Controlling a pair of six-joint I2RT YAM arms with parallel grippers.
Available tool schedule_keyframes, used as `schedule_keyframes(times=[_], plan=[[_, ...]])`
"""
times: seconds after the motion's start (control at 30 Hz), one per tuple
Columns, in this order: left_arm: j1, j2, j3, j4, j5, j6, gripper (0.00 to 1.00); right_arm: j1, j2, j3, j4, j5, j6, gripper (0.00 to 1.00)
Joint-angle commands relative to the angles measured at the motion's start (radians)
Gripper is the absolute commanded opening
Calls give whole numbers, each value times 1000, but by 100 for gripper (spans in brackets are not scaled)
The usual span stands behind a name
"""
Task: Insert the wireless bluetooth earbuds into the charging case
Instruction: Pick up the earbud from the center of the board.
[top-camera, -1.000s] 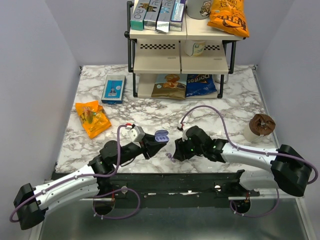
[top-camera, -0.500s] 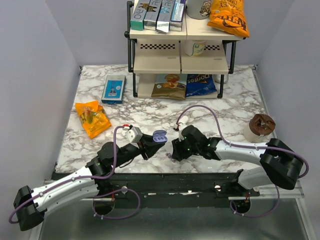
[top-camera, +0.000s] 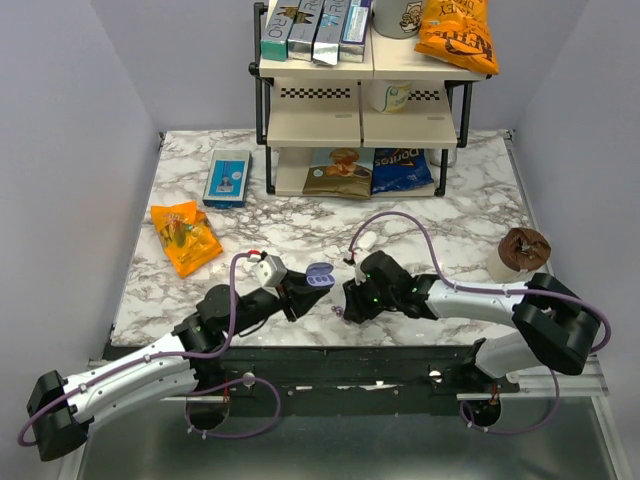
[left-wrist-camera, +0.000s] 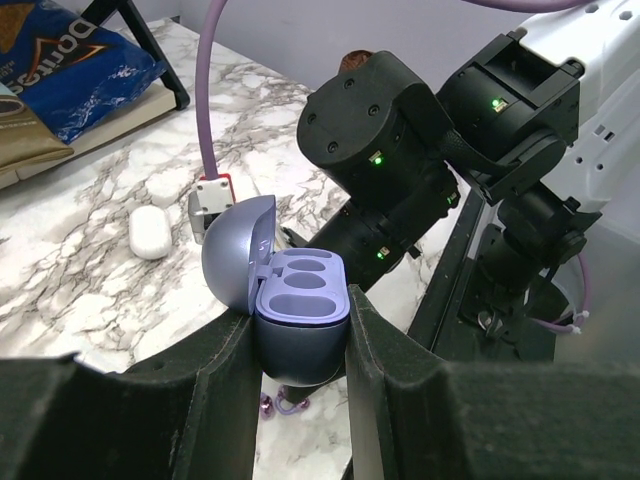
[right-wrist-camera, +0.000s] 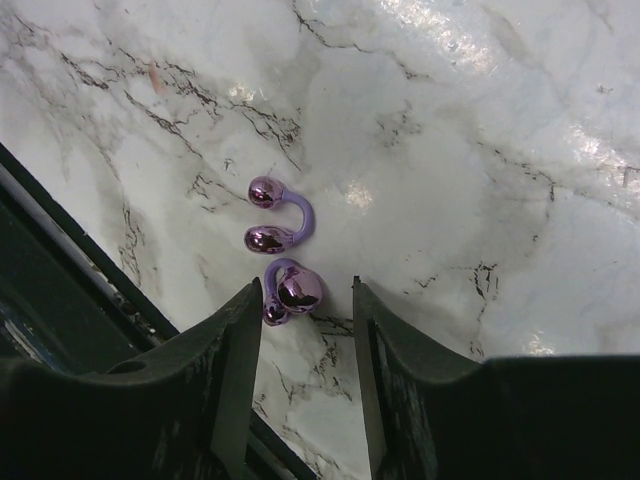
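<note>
My left gripper is shut on the lavender-blue charging case and holds it above the table with its lid open and its pale sockets facing up. From above, the case sits at the tip of the left gripper. Two shiny purple earbuds lie on the marble near the front edge. One earbud lies between the fingertips of my open right gripper, closer to the left finger. The other earbud lies just beyond it. The top view shows the right gripper low over the earbuds.
A white oval case lies on the marble past the held case. An orange snack bag and a blue box lie at the left. The shelf rack stands at the back, a chocolate-topped cup at the right. The table's black front edge runs close beside the earbuds.
My right gripper has slid left and down over the earbuds, and its jaws have narrowed a little. The left gripper, still holding the case, has barely shifted.
</note>
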Motion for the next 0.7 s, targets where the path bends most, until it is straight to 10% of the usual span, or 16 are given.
schedule_keyframes(times=[0.0,0.67], plan=[[-8,-11,-20,29,-22,-11,0,0,25,25,24,-29,-20,48],[-18,-17,-24,26,-25,-16,0,-1,19,23,7,11,-1,24]])
